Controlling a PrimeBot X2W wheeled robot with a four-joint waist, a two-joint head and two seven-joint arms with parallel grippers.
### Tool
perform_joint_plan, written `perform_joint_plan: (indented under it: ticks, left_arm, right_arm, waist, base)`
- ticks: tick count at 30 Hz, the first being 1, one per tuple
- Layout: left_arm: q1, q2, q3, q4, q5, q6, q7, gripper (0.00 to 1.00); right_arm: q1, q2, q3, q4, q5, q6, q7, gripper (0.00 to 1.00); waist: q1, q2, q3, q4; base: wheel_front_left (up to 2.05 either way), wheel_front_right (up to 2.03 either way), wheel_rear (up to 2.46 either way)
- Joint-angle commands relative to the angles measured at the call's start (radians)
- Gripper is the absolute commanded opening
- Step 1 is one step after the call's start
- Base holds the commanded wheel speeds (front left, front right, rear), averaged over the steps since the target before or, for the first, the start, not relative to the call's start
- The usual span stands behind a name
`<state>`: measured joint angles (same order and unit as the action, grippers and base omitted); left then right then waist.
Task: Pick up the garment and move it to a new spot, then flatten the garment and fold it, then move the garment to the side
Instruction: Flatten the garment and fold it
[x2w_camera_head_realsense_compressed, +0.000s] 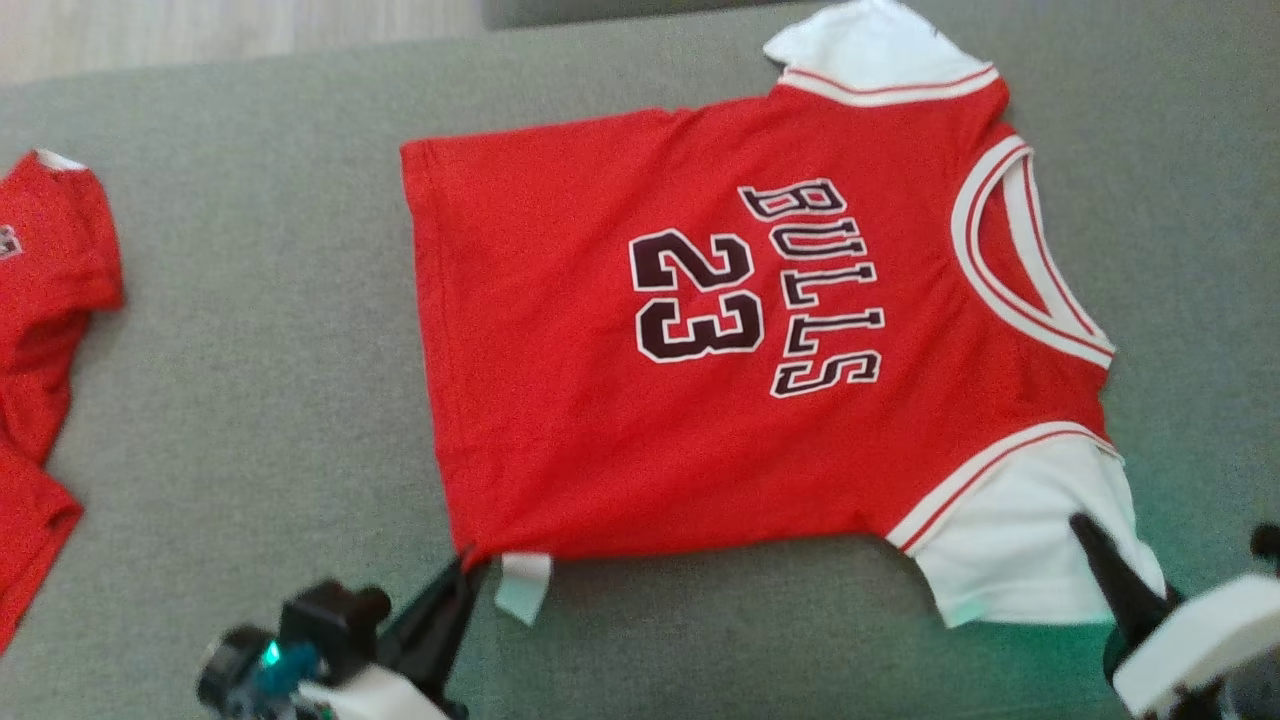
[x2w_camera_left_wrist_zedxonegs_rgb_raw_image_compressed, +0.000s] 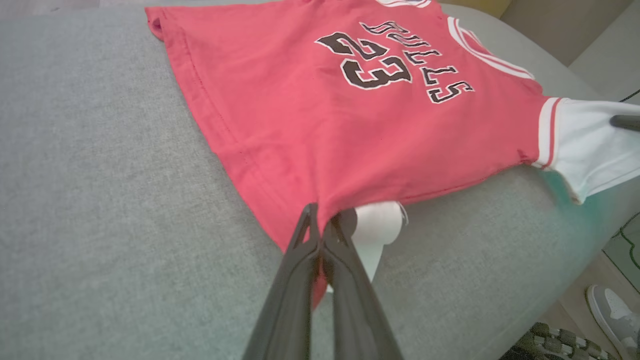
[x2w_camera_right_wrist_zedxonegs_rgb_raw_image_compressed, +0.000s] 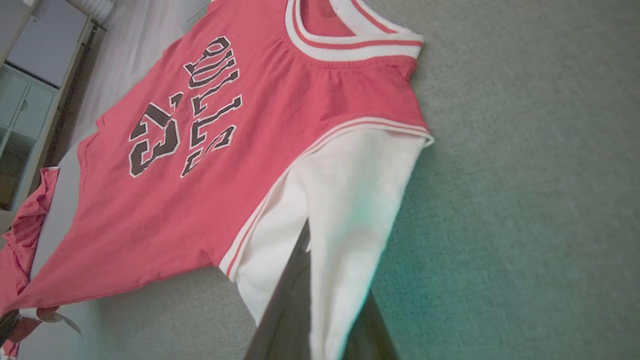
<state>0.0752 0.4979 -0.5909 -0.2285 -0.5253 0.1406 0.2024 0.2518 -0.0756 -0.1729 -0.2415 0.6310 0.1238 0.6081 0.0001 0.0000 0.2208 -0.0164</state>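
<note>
We note the left gripper (x2w_camera_left_wrist_zedxonegs_rgb_raw_image_compressed: 322, 217) pinching the red jersey (x2w_camera_head_realsense_compressed: 560, 400) at its hem corner. The right gripper (x2w_camera_head_realsense_compressed: 1085, 528) clamps the white sleeve (x2w_camera_head_realsense_compressed: 1010, 540).

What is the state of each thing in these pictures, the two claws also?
jersey: spread out, print side up, on the grey surface
left claw: shut on the jersey's hem corner
right claw: shut on the jersey's white sleeve
white label: sticking out beside the pinched corner
second red garment: crumpled, apart from the jersey
</note>
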Motion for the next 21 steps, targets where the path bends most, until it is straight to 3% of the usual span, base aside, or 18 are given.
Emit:
perform_joint_plan:
  ticks: [1,7,13,21]
  left_arm:
    - [-0.069,0.034,0.044,-0.041,-0.002,-0.003,0.009,0.00]
    - [-0.219,0.078,0.068,-0.070,-0.038,-0.058,0.134,0.00]
    - [-0.376,0.067,0.078,-0.017,-0.119,-0.114,0.258,0.00]
    - [-0.511,0.039,0.076,0.090,-0.169,-0.142,0.347,0.00]
  right_arm:
    - [-0.064,-0.025,0.013,-0.045,-0.006,0.007,0.019,0.00]
    - [-0.221,-0.110,-0.001,-0.034,-0.034,0.007,0.213,0.00]
    - [-0.381,-0.183,0.013,-0.017,-0.028,0.007,0.402,0.00]
    - [-0.569,-0.222,0.061,0.088,-0.067,0.007,0.438,0.00]
  waist:
    - [-0.0001,0.0000,0.034,-0.009]
    - [-0.0001,0.0000,0.087,-0.004]
    - [-0.0001,0.0000,0.131,0.008]
    - [-0.0001,0.0000,0.177,0.018]
  base:
    - [0.00,0.00,0.00]
    - [0.00,0.00,0.00]
    - [0.00,0.00,0.00]
    - [0.00,0.00,0.00]
